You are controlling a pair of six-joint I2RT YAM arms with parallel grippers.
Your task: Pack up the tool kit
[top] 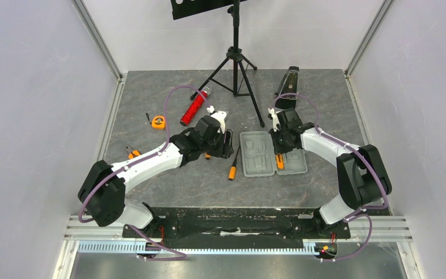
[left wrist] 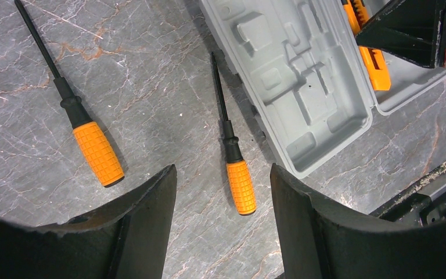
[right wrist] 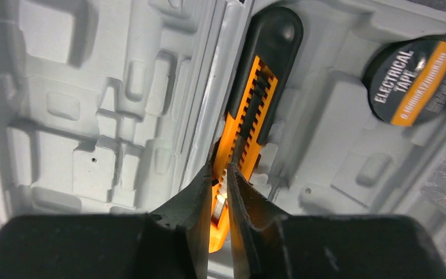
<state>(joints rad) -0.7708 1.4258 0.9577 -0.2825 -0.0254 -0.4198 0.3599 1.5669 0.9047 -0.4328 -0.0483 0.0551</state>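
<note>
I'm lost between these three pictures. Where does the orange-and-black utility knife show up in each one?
Top external: the orange-and-black utility knife lies right of centre, in the right half of the open grey plastic case.
Left wrist: top right corner, partly cut off by a dark shape.
Right wrist: centre of the picture, running diagonally.
Shared landmark: the grey plastic case, whose moulded recesses show in all three views.

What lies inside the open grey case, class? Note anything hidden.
An orange knife and an electrical tape roll lie in the case. The right gripper, pinching the knife, hides part of it.
</note>
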